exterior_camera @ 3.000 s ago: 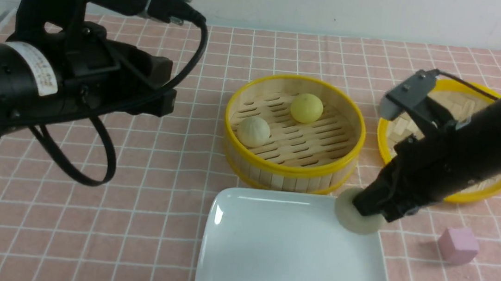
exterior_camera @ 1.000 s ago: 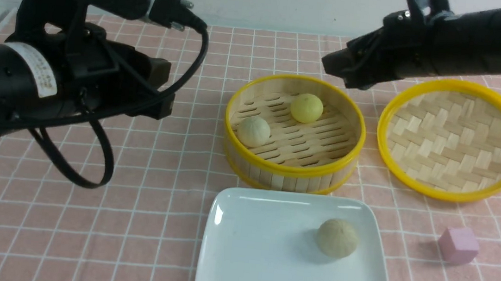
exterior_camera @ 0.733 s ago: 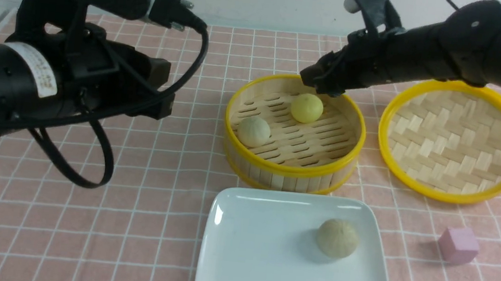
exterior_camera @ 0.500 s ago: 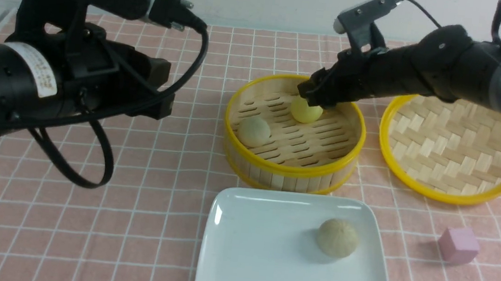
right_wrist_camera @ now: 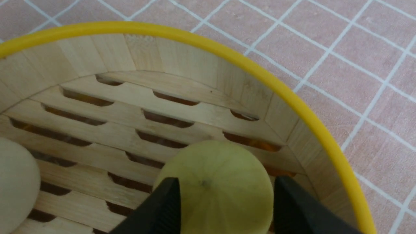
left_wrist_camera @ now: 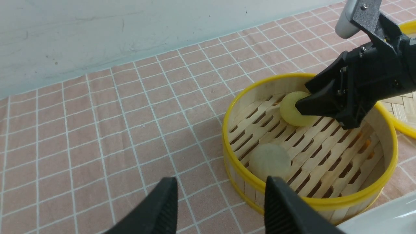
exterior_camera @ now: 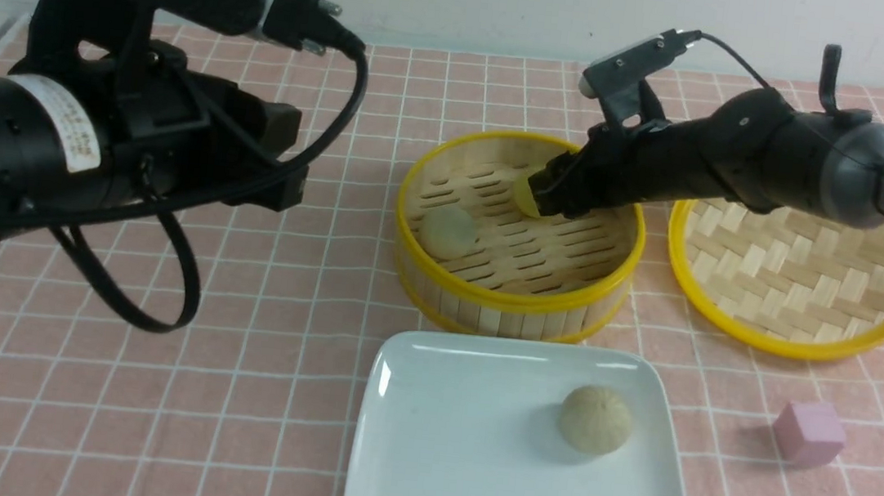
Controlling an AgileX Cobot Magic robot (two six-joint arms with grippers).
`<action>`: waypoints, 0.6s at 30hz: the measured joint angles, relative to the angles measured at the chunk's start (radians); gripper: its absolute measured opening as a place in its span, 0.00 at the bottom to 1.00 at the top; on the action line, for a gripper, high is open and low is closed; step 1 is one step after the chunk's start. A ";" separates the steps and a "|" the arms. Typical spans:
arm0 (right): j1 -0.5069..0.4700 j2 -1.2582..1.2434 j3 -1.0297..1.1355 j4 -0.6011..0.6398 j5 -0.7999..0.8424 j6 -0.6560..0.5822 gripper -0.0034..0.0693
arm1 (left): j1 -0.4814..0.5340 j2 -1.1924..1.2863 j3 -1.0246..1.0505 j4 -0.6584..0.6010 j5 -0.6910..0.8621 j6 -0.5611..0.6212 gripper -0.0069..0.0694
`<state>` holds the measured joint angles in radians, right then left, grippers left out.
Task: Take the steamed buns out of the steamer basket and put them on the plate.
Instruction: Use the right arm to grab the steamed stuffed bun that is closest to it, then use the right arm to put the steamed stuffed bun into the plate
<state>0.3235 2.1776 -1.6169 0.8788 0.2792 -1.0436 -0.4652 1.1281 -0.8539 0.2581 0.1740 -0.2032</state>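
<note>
Pink checked tablecloth (exterior_camera: 270,394) setup: yellow bun (right_wrist_camera: 214,188) at 1 o'clock in the steamer basket (exterior_camera: 510,300) is flanked by the right gripper (right_wrist_camera: 226,185) (squeezed or not can't be told), left gripper (left_wrist_camera: 221,185) is held open and empty, one beige bun (exterior_camera: 595,418) is parked on the plate (exterior_camera: 452,463).

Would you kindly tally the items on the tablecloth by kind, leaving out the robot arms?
Steamed buns: 3 (yellow bun, pale bun in the basket, pale bun on the plate)
Steamer basket: 1
Basket lid: 1
Plate: 1
Pink cube: 1
Total: 7
</note>
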 joint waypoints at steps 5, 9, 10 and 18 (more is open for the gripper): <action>0.000 0.029 -0.005 0.004 -0.003 0.000 0.51 | 0.000 0.000 0.000 0.000 0.000 0.000 0.60; 0.000 0.028 -0.008 0.006 -0.003 -0.004 0.30 | 0.000 0.000 0.000 0.000 0.000 0.000 0.60; 0.000 0.026 -0.008 0.005 0.000 -0.008 0.24 | 0.000 0.000 0.000 0.000 0.000 0.000 0.60; 0.000 -0.175 -0.003 -0.031 0.116 -0.045 0.06 | 0.000 0.000 0.000 0.000 0.008 0.000 0.60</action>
<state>0.3235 2.0029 -1.6201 0.8476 0.3951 -1.0886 -0.4652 1.1281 -0.8539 0.2581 0.1815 -0.2032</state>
